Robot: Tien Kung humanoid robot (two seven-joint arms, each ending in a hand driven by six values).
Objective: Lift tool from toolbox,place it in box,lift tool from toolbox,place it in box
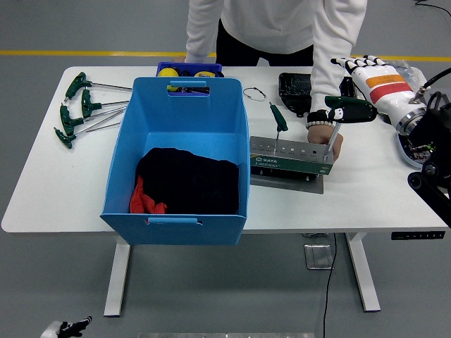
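Step in hand: first lift of a T-handle tool point(343, 115) from the toolbox point(290, 160).
Tool location: right of frame centre, standing upright in the right end of the toolbox rack, green handle on top.
Right hand point(350, 84): enters from the upper right, fingers extended, thumb at the handle's right end; not closed on it.
Left hand: partly in view at the bottom left edge, away from the table.
Person's hand point(331, 142): pressing on the toolbox's right end beside the shaft.
Blue box point(184, 151): left of the toolbox, touching it, dark cloth inside.
Method: close fingers around the handle's middle, pull straight up along the shaft to clear the slot, avoid the person's wrist.
Risk: an angled pull may jam the shaft or tip the rack.
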